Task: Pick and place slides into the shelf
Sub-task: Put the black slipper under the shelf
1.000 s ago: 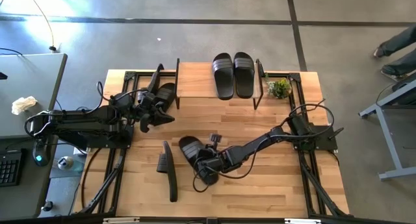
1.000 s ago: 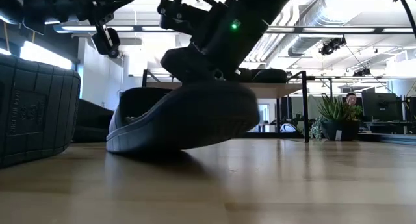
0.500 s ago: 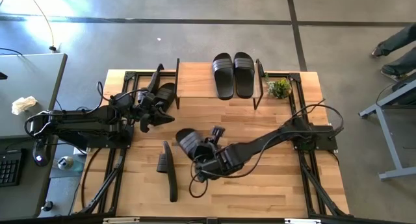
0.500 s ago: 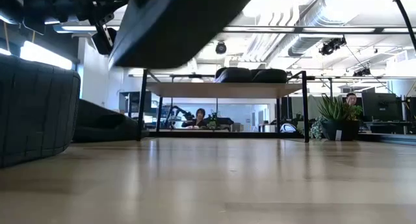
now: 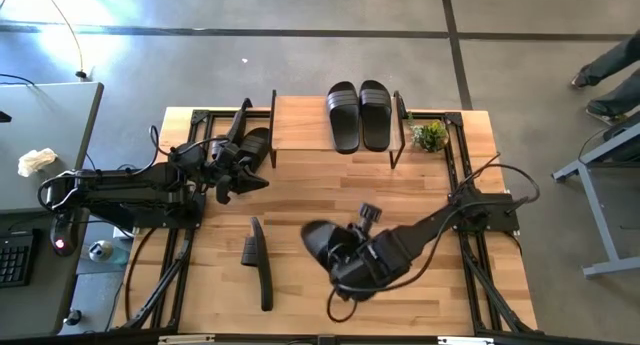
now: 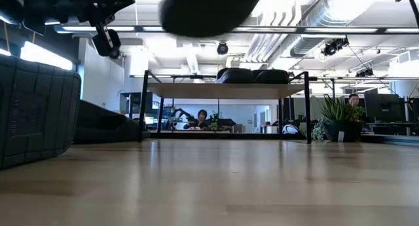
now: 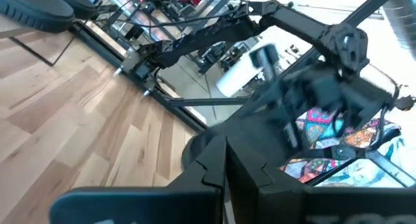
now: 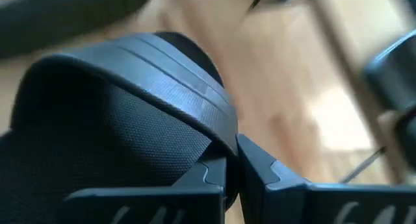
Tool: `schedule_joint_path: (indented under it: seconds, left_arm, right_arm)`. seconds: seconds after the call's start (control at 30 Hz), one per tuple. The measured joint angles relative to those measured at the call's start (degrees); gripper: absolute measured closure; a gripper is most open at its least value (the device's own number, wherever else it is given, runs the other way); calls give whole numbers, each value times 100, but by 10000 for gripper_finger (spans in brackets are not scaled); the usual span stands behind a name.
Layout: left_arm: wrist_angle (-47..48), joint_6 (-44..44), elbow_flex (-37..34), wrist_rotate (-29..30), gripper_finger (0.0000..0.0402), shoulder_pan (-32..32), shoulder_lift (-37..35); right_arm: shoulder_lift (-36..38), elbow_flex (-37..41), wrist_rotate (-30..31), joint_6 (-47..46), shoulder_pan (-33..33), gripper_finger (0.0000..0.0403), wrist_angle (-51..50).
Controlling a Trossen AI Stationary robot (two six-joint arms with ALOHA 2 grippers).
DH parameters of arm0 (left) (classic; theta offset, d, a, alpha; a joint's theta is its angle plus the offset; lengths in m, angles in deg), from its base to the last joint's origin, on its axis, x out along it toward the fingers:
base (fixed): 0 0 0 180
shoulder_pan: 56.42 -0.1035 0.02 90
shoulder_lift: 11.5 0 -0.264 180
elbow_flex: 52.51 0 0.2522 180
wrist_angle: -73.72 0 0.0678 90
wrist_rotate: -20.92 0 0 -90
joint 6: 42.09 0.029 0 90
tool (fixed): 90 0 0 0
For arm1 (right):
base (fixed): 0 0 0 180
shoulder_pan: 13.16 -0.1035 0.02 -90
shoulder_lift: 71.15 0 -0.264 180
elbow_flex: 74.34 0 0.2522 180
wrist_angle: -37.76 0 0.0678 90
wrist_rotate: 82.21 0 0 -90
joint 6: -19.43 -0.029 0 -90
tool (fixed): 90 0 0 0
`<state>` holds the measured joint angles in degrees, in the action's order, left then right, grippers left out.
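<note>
From above, I see the right gripper (image 5: 345,257) clamped on a slide (image 5: 322,240) over the middle of the table (image 5: 430,295). Two slides (image 5: 359,115) sit side by side on the shelf (image 5: 300,123). Another slide (image 5: 262,262) stands on edge on the table. The left gripper (image 5: 228,190) hangs closed beside the shelf's left end.

Low down, I see the held slide (image 6: 206,8) in the air, clear of the tabletop.

On the right wrist camera, the fingers (image 8: 260,165) pinch the strap (image 8: 162,81).

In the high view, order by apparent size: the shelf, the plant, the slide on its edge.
1. Shelf, clearly largest.
2. Slide on its edge, long and thin.
3. Plant, smallest.
The last two rest at about table level, so the order seems safe.
</note>
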<state>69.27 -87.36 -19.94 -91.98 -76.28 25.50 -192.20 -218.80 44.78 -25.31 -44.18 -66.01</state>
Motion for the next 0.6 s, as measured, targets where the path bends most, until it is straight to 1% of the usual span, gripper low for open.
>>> schedule_joint_path:
  seconds: [0.1, 0.17, 0.23, 0.27, 0.37, 0.43, 0.53, 0.57, 0.6]
  left_arm:
    - [108, -2, 0, 1, 401, 0, 2]
    - [114, 0, 0, 1, 401, -1, 0]
    - [173, -2, 0, 2, 401, -2, 1]
    - [195, -2, 0, 2, 401, -2, 2]
    - [188, 0, 0, 3, 401, 0, 0]
    - [188, 0, 0, 3, 401, -1, 2]
    - [186, 0, 0, 6, 401, 0, 2]
    - [187, 0, 0, 6, 401, -2, 2]
    - [185, 0, 0, 8, 401, 0, 2]
  right_arm:
    - [26, 524, -611, -611, -209, 403, 17]
    - [42, 993, -864, -1167, -421, 403, 1]
    - [42, 1459, -824, -1973, -677, 403, 6]
    - [44, 1716, -693, -2487, -803, 403, 3]
    - [46, 2516, -321, -4189, -1164, 403, 25]
    - [48, 3120, -341, -5306, -1323, 403, 13]
    - [48, 4027, -320, -6951, -1404, 403, 2]
    - [48, 4272, -241, -7334, -1389, 403, -13]
    - [48, 4477, -208, -7459, -1328, 403, 11]
